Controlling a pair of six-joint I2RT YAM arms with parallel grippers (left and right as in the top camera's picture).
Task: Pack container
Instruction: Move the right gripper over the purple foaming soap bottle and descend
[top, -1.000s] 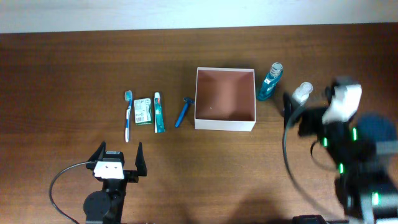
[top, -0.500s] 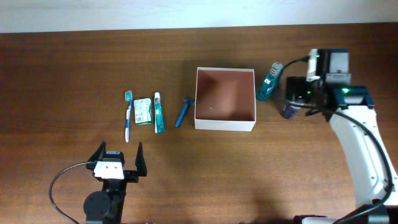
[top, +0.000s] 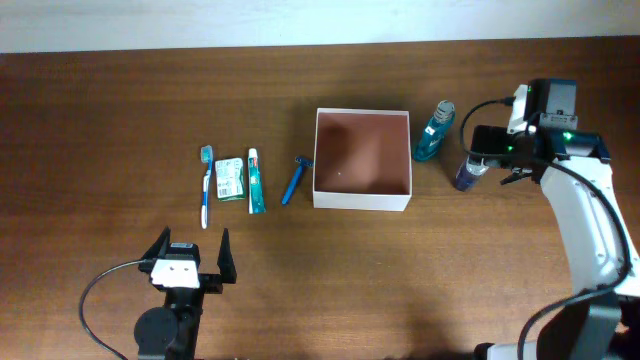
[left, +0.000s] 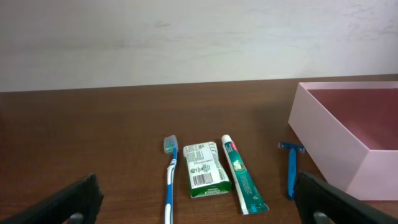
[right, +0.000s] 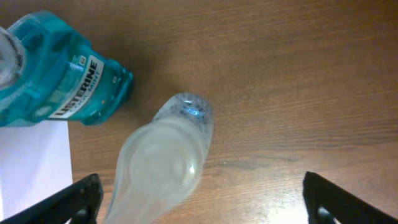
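Note:
The container (top: 362, 201), a square white box with a reddish-brown inside, stands mid-table; it also shows in the left wrist view (left: 326, 140). Left of it lie a blue razor (top: 295, 179), a toothpaste tube (top: 256, 181), a green-and-white packet (top: 231, 178) and a toothbrush (top: 207, 186). Right of it stand a teal mouthwash bottle (top: 433, 131) and a purple-blue bottle (top: 466, 175). My right gripper (top: 480, 152) is open above the purple-blue bottle (right: 163, 168), whose cap lies between the fingers (right: 202, 202), nearer the left one. My left gripper (top: 190, 256) is open and empty near the front edge.
The mouthwash bottle (right: 59, 78) stands close beside the purple-blue bottle, next to the container's white corner (right: 34, 162). A pale wall runs along the table's far edge (top: 300, 25). A black cable (top: 95, 295) loops by the left arm's base.
My right arm has swung down to above the purple-blue bottle, then shifted slightly. The left arm and the toiletries have not moved.

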